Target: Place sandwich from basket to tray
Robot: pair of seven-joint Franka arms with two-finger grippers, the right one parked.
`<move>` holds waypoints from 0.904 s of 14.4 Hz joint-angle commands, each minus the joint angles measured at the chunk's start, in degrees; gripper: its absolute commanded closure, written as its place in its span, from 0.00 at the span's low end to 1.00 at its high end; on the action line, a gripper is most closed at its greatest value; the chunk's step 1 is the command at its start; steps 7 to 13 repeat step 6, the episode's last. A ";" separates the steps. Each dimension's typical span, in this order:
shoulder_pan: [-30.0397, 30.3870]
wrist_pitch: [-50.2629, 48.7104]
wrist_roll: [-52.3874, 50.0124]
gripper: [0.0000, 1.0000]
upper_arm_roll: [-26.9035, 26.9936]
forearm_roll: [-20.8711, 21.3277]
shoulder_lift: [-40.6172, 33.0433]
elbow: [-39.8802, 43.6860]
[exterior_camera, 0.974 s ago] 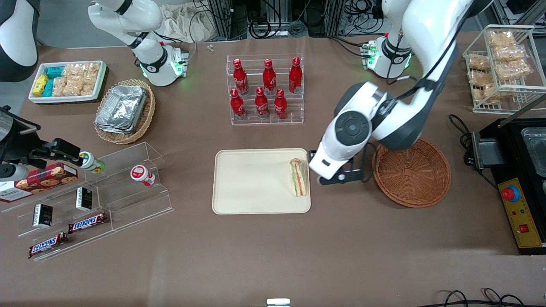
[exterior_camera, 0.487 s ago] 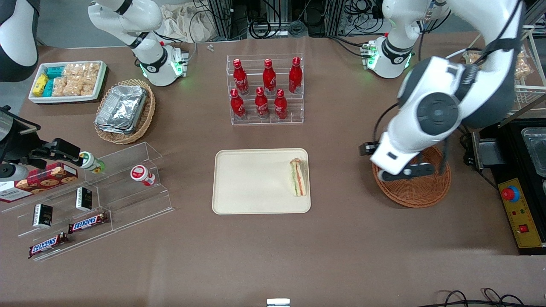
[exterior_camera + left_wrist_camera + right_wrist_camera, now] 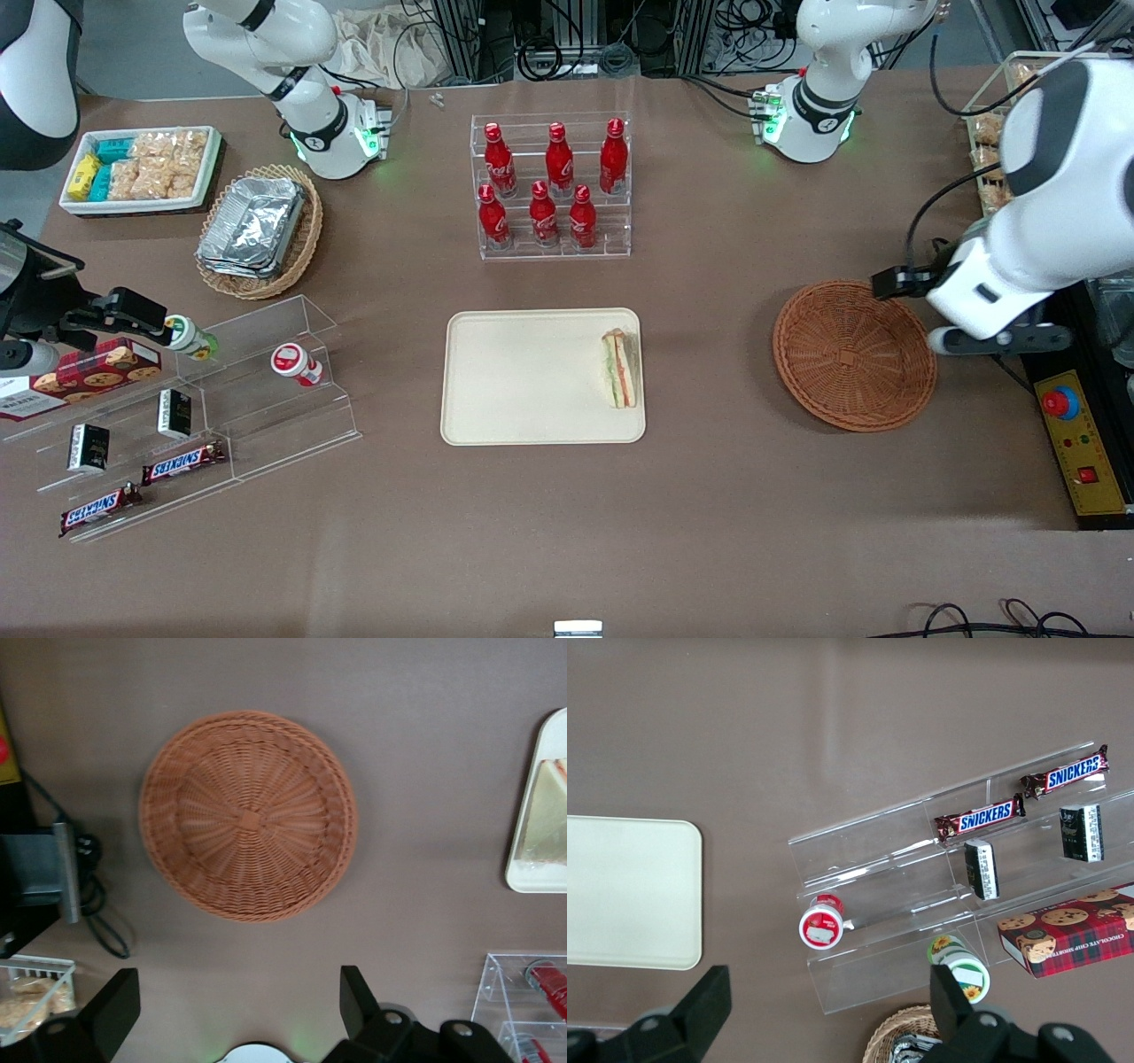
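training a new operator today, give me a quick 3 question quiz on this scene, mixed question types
1. True or false: the sandwich lies on the tray.
2. What is in the basket? A) a sandwich B) foil containers C) nothing
3. Fill in: the gripper hangs above the table with its jaws ____, holding nothing.

Key: 1 true. 2 C. 3 open.
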 commanded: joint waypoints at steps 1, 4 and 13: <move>2.14 -1.75 1.51 0.00 -0.16 -0.92 -3.15 -0.54; 3.72 -3.34 1.07 0.00 0.28 -0.91 -2.88 0.97; 4.60 -3.34 0.98 0.00 0.28 -1.09 -2.71 0.97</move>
